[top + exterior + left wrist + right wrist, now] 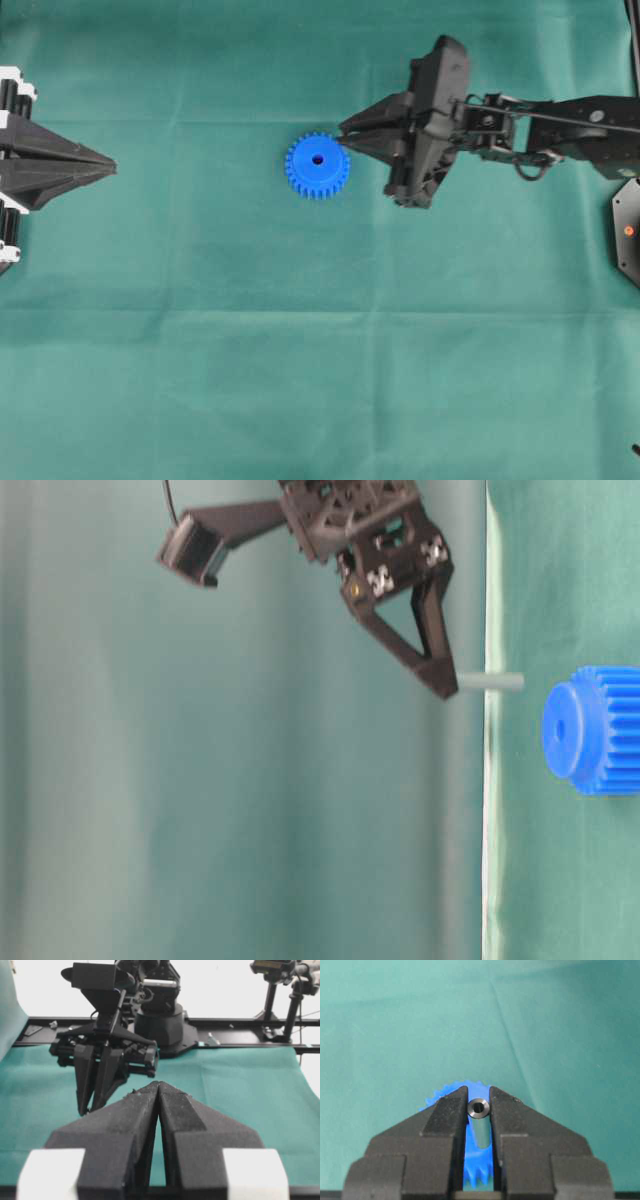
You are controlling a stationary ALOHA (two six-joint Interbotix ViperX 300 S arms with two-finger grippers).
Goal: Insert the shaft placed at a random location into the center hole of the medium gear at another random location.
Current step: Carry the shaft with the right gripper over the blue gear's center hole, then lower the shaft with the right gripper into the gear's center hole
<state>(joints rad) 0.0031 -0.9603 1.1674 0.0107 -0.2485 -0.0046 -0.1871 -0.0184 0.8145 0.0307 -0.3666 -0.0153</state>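
The blue medium gear (317,165) lies flat on the green cloth, its center hole (318,159) facing up and empty. My right gripper (343,133) hovers just right of the gear and is shut on the shaft (479,1120), a small grey pin held upright between the jaws. The table-level view shows the shaft (490,682) sticking out of the fingertips toward the cloth, apart from the gear (600,730) and off to one side of its hub. In the right wrist view the gear (476,1167) shows beneath the jaws; its hole is hidden. My left gripper (112,163) is shut and empty at the far left.
A pale grey plate with an orange dot (628,230) sits at the right edge. The right arm's base (160,1020) and camera stands (295,1000) stand beyond the cloth's far edge in the left wrist view.
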